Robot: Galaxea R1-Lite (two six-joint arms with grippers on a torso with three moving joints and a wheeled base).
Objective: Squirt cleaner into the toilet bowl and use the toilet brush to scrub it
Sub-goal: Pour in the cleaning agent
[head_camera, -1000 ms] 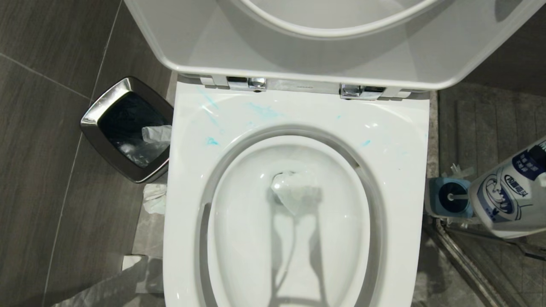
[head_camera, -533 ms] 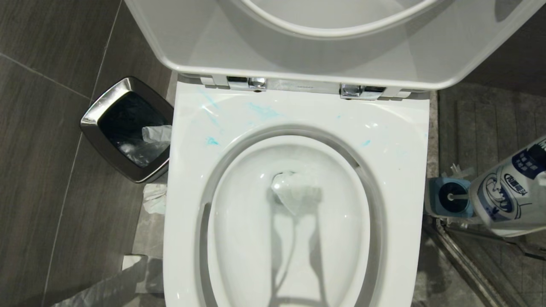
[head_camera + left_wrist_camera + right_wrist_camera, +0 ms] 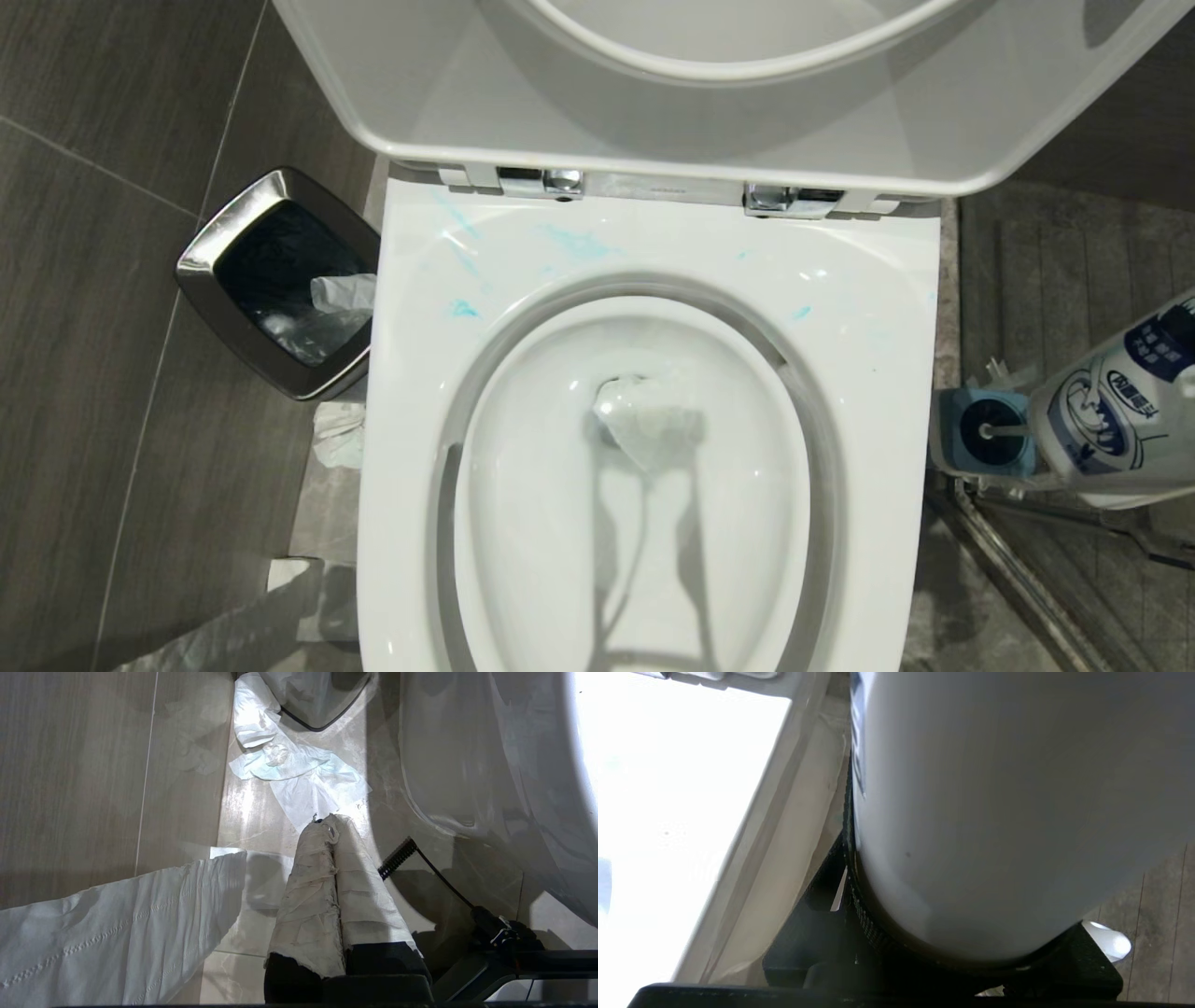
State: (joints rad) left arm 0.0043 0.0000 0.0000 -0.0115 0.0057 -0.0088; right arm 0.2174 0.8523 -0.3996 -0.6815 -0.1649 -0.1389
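The white toilet bowl (image 3: 868, 308) fills the head view, seat and lid raised. Turquoise cleaner smears (image 3: 579, 245) streak its back rim. A white cleaner bottle (image 3: 1116, 411) with a blue label leans in at the right edge. In the right wrist view the same bottle (image 3: 994, 812) fills the picture, and my right gripper (image 3: 957, 956) is shut on its body. The toilet brush (image 3: 1001, 430) stands in its blue holder (image 3: 971, 439) on the floor, right of the bowl and just beside the bottle. My left gripper (image 3: 327, 823), its fingers wrapped in white, is shut and empty, low beside the bowl's base.
A square steel bin (image 3: 280, 280) with a black liner stands left of the bowl. Crumpled tissue (image 3: 338, 434) lies on the floor near it. Water sits in the bowl's drain. A steel shower-door rail (image 3: 1018, 579) runs along the floor at right.
The bottle has crept slightly up and to the right at the edge of the head view. Nothing else has moved.
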